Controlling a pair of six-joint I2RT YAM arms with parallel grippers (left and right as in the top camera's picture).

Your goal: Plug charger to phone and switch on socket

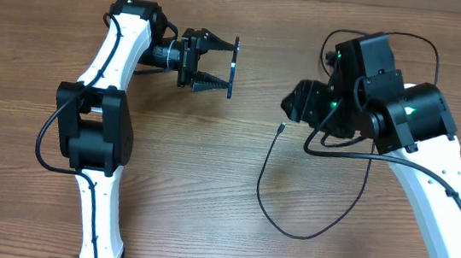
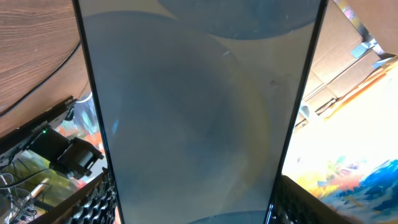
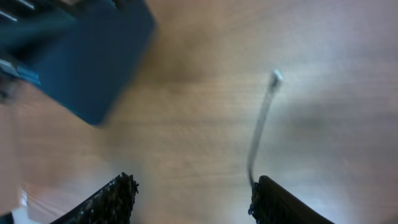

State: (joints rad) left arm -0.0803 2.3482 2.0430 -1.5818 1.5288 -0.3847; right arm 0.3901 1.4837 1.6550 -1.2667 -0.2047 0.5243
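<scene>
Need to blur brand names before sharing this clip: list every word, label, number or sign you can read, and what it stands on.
No text can be read in any view.
Phone screen: dark and reflective in the left wrist view, no words showing; seen only edge-on from overhead.
Charger cable: no marking visible, and the right wrist view is motion-blurred.

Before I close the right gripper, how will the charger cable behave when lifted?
The charger is thin and lies in loose curves, so it will probably flop and trail. Its connector tip lies close to the right gripper, so there is little free end to droop or swing. Probably very light.
</scene>
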